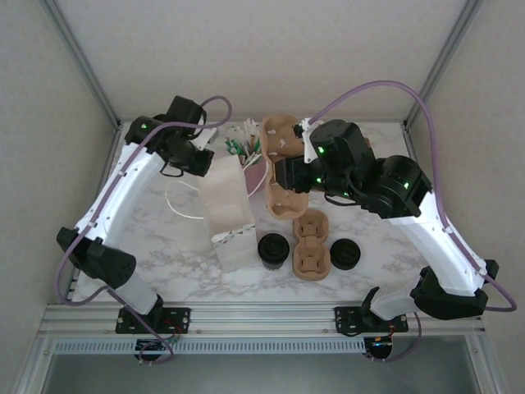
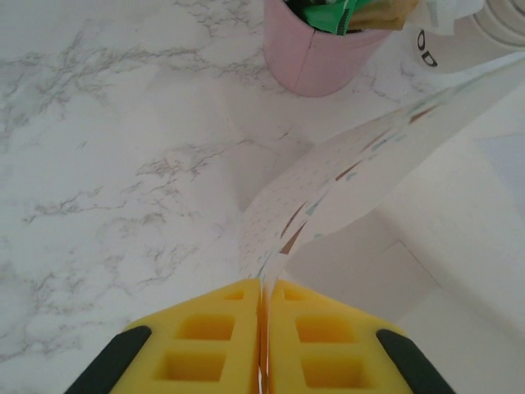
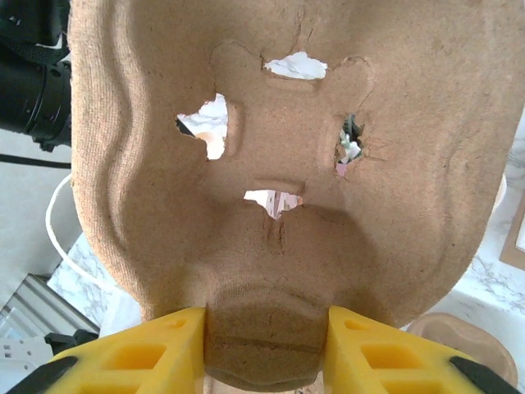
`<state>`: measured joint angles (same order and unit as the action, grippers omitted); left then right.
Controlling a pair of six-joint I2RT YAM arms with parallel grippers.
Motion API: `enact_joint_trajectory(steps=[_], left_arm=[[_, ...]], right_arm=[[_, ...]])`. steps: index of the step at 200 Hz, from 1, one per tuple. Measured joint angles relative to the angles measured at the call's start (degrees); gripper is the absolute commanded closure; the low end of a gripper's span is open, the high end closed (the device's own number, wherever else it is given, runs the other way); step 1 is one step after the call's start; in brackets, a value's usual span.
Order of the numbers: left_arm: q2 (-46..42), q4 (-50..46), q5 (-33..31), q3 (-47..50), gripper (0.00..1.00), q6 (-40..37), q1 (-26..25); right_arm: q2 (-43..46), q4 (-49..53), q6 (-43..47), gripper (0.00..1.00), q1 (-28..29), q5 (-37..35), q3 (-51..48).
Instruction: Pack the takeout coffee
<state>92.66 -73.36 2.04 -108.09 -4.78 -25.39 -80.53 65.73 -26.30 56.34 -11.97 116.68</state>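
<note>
A takeout coffee [image 1: 273, 249], a dark cup with a round black lid, stands near the table's front, and a second black-lidded one [image 1: 344, 254] stands to its right. Neither gripper touches them. My left gripper [image 2: 264, 283] is shut on the thin edge of a white paper bag [image 2: 361, 164]; from above, the left gripper [image 1: 212, 162] is at the far end of the bag [image 1: 228, 215]. My right gripper [image 3: 264, 345] is shut on the rim of a brown pulp cup carrier [image 3: 279, 164], held above the table's middle [image 1: 283, 185].
A second pulp carrier [image 1: 310, 248] lies between the two dark cups. A pink cup [image 2: 320, 49] of packets stands behind the bag. A white cord [image 1: 182, 209] lies left of the bag.
</note>
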Motion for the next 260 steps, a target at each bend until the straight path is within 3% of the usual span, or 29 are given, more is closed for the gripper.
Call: enact_joint_trajectory(steps=[48,99,109,125,137,155,227,260], left_arm=[[-6.4,0.0,-1.8,3.3,0.92,5.5,0.0],[-7.1,0.0,-2.8,8.9,0.91,10.8,0.0],[-7.1,0.1,-3.0,9.2,0.86,11.5,0.0],[-7.5,0.1,-3.4,9.5,0.69,12.7,0.0],[-8.1,0.1,-3.6,9.7,0.49,13.1,0.0],[-9.2,0.1,-3.8,9.7,0.29,13.5,0.3],[-17.3,3.0,-5.4,11.3,0.19,18.2,6.9],[-24.8,6.5,-5.3,16.0,0.20,22.6,11.1]], right_arm=[[-2.7,-0.4,0.4,0.62,2.3,0.0,2.3],[-3.9,-1.7,2.9,0.62,5.1,-0.1,4.7],[-4.2,-2.2,3.2,0.62,5.4,-0.1,5.2],[-4.9,-2.8,3.7,0.62,5.5,0.0,5.4],[-5.7,-3.2,4.1,0.62,5.5,0.0,5.5],[-7.0,-3.5,4.5,0.62,5.5,0.0,5.5],[-12.7,-3.8,6.2,0.62,5.9,-0.1,8.5],[-16.5,-4.2,8.3,0.62,8.4,-1.0,12.5]])
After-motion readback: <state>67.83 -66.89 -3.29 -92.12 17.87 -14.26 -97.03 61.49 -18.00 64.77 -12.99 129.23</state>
